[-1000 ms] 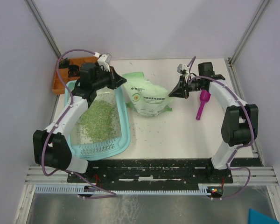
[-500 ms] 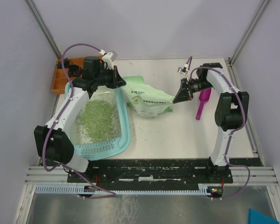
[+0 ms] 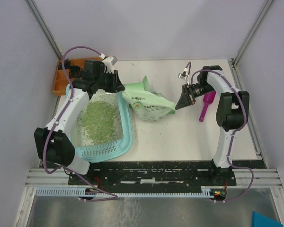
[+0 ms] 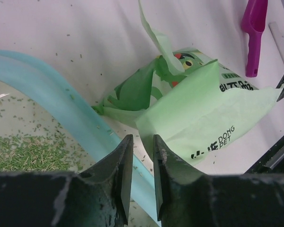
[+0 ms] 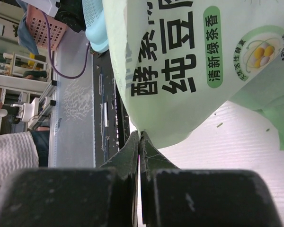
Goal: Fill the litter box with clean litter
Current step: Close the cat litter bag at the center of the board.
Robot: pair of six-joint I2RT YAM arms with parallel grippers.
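The light-teal litter box (image 3: 128,126) lies at the left with a heap of green clean litter (image 3: 98,120) inside. In the left wrist view, my left gripper (image 4: 142,139) hangs open over the box's rim (image 4: 61,99) with nothing between its jaws. The pale green bag's mouth (image 4: 203,123) is just beyond it, and litter (image 4: 28,153) shows at the left. My right gripper (image 5: 139,135) is shut on a bottom corner of the bag (image 5: 180,61). From above, the bag (image 3: 149,101) slumps between the left gripper (image 3: 119,85) and the right gripper (image 3: 180,105).
A magenta scoop (image 3: 206,106) lies on the table right of my right gripper, seen too in the left wrist view (image 4: 253,33). An orange tray (image 3: 60,80) stands behind the litter box at the back left. Stray granules dot the white table around the bag.
My left gripper's jaws have parted and let go of the bag's mouth, which has sagged toward the table. My right gripper, still pinching the bag, has shifted slightly nearer and lower.
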